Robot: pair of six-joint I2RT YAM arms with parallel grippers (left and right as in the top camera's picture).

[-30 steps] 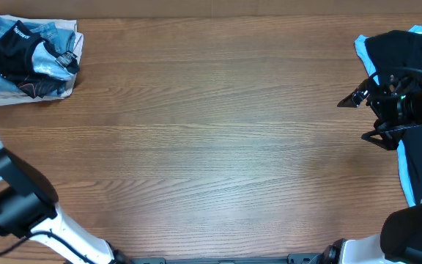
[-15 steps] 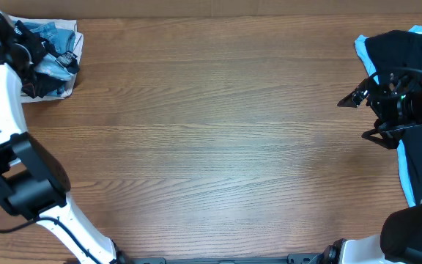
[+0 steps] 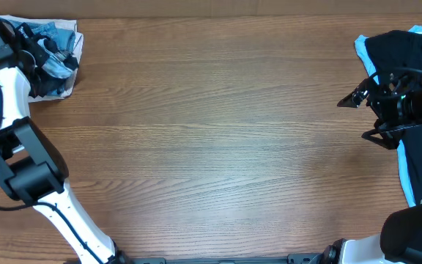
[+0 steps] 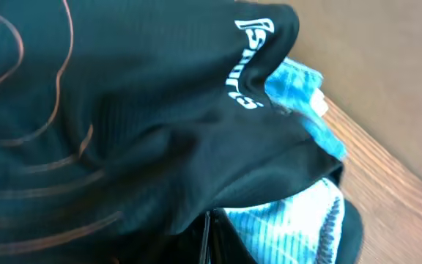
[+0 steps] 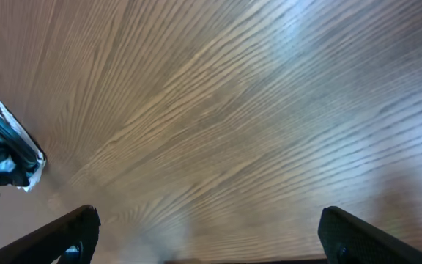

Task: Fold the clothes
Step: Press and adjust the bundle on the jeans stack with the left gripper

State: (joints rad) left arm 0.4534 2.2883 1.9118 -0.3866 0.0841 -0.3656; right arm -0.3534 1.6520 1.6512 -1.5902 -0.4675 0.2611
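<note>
Closing within the last second, the left gripper [image 3: 35,55] has gone from well open to fully clenched. The wrist view shows black shirt [image 4: 123,132] fabric bunched right at the jaw line, so the grip appears to be on a fold of the shirt, though the fingertips themselves are buried in cloth. This marks the pick-up stage: the garment is seized but not yet drawn out, spread or folded. The shirt, with thin orange lines and white lettering, lies crumpled on a pale blue cloth [image 4: 291,220] at the far left corner of the table [image 3: 211,147], whose centre would likely serve for laying it flat. Over the same second the left arm has lowered its gripper at the left edge and now reaches along that edge, wrist bent inward over the pile. At the right edge, the right gripper [image 5: 207,216] is unchanged: jaws spread wide, nothing between them, hovering above the wood at the edge of a dark cloth [image 3: 409,51].
</note>
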